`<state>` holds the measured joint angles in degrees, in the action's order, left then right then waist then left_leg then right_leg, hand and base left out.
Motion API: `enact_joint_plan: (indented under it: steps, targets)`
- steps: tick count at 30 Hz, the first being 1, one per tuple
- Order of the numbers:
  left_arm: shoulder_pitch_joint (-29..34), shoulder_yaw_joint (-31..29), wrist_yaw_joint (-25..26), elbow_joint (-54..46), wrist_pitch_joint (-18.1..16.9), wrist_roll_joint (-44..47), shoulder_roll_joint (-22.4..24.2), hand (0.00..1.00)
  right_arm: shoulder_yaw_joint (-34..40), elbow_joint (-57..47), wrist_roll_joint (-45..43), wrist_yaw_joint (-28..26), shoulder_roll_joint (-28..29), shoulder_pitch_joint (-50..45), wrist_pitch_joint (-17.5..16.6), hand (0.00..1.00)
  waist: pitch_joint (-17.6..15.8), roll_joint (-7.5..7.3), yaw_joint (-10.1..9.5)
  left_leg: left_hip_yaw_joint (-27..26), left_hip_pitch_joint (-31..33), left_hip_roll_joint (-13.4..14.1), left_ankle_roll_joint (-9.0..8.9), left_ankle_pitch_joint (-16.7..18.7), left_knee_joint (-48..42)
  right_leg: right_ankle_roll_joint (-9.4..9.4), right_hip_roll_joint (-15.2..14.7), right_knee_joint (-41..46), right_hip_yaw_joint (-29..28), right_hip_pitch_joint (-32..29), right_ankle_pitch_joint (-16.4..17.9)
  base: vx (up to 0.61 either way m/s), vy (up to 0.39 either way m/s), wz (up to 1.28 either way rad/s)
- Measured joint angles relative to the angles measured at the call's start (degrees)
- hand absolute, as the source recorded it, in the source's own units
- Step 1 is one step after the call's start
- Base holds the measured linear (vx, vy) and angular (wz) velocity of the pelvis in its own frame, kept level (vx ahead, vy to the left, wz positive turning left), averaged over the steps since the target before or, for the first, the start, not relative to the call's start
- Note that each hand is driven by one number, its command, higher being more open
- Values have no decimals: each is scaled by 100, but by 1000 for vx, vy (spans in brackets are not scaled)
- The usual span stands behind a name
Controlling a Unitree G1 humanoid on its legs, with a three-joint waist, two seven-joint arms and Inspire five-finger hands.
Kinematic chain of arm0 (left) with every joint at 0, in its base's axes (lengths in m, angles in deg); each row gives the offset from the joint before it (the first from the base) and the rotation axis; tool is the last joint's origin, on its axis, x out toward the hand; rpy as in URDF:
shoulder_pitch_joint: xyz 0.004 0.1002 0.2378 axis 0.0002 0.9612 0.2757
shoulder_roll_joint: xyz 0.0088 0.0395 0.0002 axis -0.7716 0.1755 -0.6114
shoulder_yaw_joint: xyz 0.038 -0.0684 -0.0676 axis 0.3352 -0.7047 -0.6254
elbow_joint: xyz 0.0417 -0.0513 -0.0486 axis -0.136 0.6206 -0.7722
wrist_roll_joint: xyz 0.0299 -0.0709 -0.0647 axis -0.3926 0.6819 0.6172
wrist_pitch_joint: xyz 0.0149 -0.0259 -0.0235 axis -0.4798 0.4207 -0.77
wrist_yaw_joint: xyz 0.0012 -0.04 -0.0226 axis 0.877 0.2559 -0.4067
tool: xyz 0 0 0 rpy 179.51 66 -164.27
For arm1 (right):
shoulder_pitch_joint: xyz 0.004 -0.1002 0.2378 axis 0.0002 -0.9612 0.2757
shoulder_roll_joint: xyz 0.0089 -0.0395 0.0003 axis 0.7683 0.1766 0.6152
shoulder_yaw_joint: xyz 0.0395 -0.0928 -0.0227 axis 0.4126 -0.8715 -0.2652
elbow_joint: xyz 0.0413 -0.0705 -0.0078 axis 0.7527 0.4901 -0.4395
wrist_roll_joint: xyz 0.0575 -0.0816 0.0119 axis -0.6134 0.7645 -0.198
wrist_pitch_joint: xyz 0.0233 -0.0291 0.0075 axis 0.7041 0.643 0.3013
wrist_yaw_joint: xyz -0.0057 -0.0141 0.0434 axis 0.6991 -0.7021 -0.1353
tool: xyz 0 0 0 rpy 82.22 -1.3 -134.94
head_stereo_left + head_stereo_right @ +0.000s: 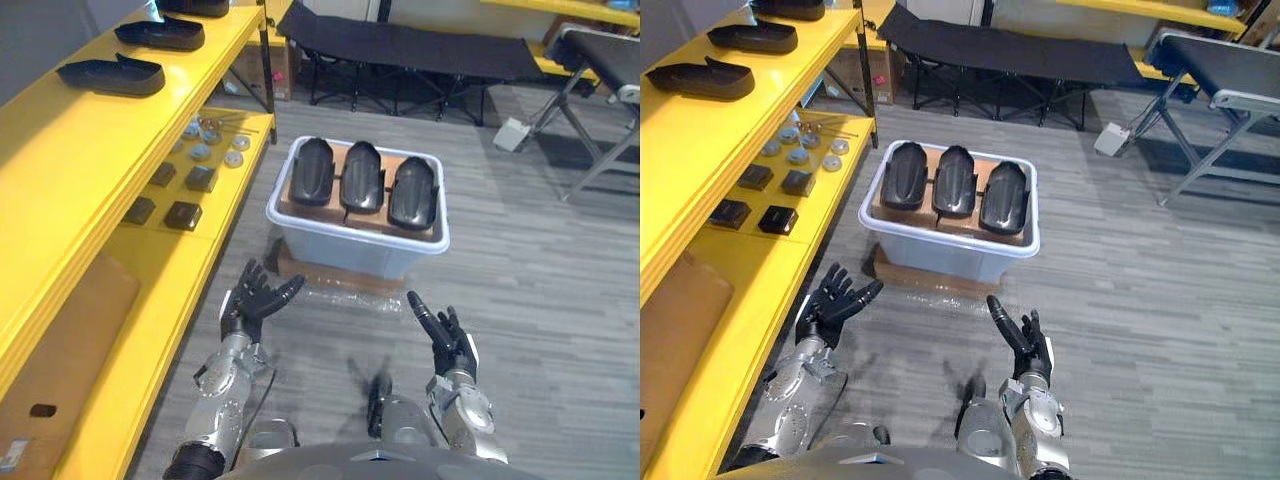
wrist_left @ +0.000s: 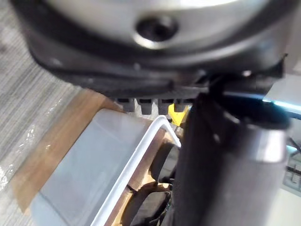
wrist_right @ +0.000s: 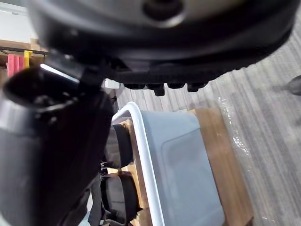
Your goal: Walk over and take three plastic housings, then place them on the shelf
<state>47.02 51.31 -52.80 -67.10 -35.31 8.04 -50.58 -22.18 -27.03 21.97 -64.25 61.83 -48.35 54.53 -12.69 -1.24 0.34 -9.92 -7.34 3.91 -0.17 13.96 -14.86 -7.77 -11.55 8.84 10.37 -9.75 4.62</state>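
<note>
Fingers (image 1: 284, 292) of left hand (image 1: 250, 303) and right hand (image 1: 447, 343) are spread, empty, short of the pale plastic bin (image 1: 350, 255); step closer, then grasp one of three black moulded plastic housings (image 1: 361, 178) inside it.

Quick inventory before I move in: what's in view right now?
Moulded plastic housings: three, black, side by side in bin.
Rectangular plastic bin: one, translucent white, floor ahead.
Flat wooden board: one, brown, under bin.
Tiered shelf: one, yellow, left side.
Shelved housings: three, black, shelf's top level.
Small square blocks: four, dark, lower level.
Round discs: several, grey, lower level.
Folding cot: one, black, behind bin.
Left robot hand: dark, open, before bin.
Right robot hand: dark, open, before bin.
</note>
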Motion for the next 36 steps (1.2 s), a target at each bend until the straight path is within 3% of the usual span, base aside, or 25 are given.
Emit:
enact_joint_plan:
  steps: [1,2,4,5,6,7,8,9,10,11,12,13,14,15,16,17,21,28,32,34,36]
  targets:
    - [31,-4,15,11,-2,-1,-74,100,11,-14,146,8,-5,-67,-12,100,49,-204,-8,119,-16,-24,-167,322,-276,55,-34,-19,-170,16,-124,355,-401,30]
    - [22,-4,25,90,-4,1,-66,100,77,-13,203,14,-46,-81,-8,100,47,-147,9,206,-4,94,-283,518,-457,26,53,109,-246,20,-570,380,-437,36]
    - [114,48,20,118,-3,7,82,100,193,-36,198,89,-129,-74,-8,100,103,165,47,332,9,492,-485,732,-503,114,436,219,-197,6,-713,353,-373,20]
    - [234,71,-4,126,1,11,226,100,207,-195,192,138,-227,-141,35,100,184,411,53,333,-55,785,-477,750,-332,235,692,235,-50,-7,-636,371,-272,-3]
    - [290,65,-6,143,4,11,291,100,209,-295,192,142,-257,-199,43,100,204,480,53,312,-122,847,-404,747,-257,307,793,257,-7,4,-592,462,-286,10]
    - [335,60,-39,205,24,18,365,100,288,-429,191,157,-272,-208,65,100,155,507,114,362,142,1006,-407,499,-1097,524,890,411,81,58,-455,393,-228,15]
    - [353,61,-69,235,46,20,378,100,324,-434,192,178,-273,-182,105,100,113,466,130,359,406,1053,-329,272,-1731,599,891,399,97,169,-408,368,-250,10]
    - [441,61,-110,267,59,23,438,100,402,-535,200,219,-297,-204,120,100,5,448,114,395,857,1201,-230,-346,-2891,741,936,302,63,504,-315,355,-233,-5]
    - [480,67,-140,268,66,21,474,100,506,-639,210,250,-310,-215,119,100,-115,432,108,428,1093,1320,-265,-532,-3574,817,985,198,64,786,-246,428,-209,-14]
    - [493,73,-214,267,86,30,487,100,683,-715,211,291,-304,-195,117,100,-139,447,77,377,1315,1359,-296,-256,-3860,877,980,78,46,1061,-193,365,-122,-12]
    - [482,72,-277,263,86,39,479,100,776,-768,221,312,-306,-189,116,100,-139,448,65,293,1396,1327,-297,-116,-3741,881,964,-22,44,1171,-193,345,-87,-14]
    - [438,72,-392,231,83,37,457,100,936,-906,305,389,-320,-182,109,100,-137,448,64,161,1466,1173,-283,50,-2977,821,926,-210,43,1339,-235,338,-36,-6]
    - [409,83,-468,116,80,36,442,100,1030,-1061,426,498,-361,-178,80,100,-136,450,78,139,1435,903,-301,41,-1722,787,870,-310,47,1443,-256,336,-3,-6]
    - [413,108,-483,29,74,37,440,100,1059,-1130,428,544,-413,-173,78,100,-135,451,78,228,1393,721,-355,-55,-1010,772,835,-314,30,1429,-260,324,59,-14]
    - [414,160,-538,-97,68,37,449,100,1149,-1157,458,617,-509,-103,76,100,-127,481,82,459,1296,441,-338,-788,128,659,816,-273,-14,1415,-198,304,117,-44]
    - [406,251,-558,-177,70,37,403,100,1237,-1133,670,768,-512,-3,99,100,-121,472,33,465,1132,345,-411,-1383,350,534,778,-214,-177,1447,-93,339,135,-44]
    - [239,502,-576,-305,205,-2,101,100,1395,-1150,886,1028,-580,257,146,100,-85,127,130,336,968,34,-369,-1356,647,353,449,-197,-241,1421,-14,217,103,-10]
    - [309,539,-258,-314,590,-497,-210,100,1329,-1192,2135,1066,-1141,454,951,100,-73,141,91,406,902,-78,-243,-1254,735,255,355,-231,-93,1490,-72,71,47,5]
    - [687,86,848,-314,444,-1196,-74,100,1256,-1192,2470,1071,-1394,501,1188,100,-74,131,-22,528,1018,-102,-228,-1233,684,250,356,-320,45,1497,-69,-53,-13,11]
    - [951,-864,2049,-572,163,-1886,242,100,1203,-1192,2674,1087,-1385,419,1431,100,-76,61,-97,699,1177,-123,-225,-1207,592,240,372,-429,214,1525,-40,-103,-35,33]
    - [1110,-1722,2795,-1075,-145,-2296,412,100,1178,-1194,2668,1123,-1384,254,1613,100,-71,16,-205,848,1334,-128,-237,-1175,483,239,395,-490,397,1541,-28,-96,-48,39]
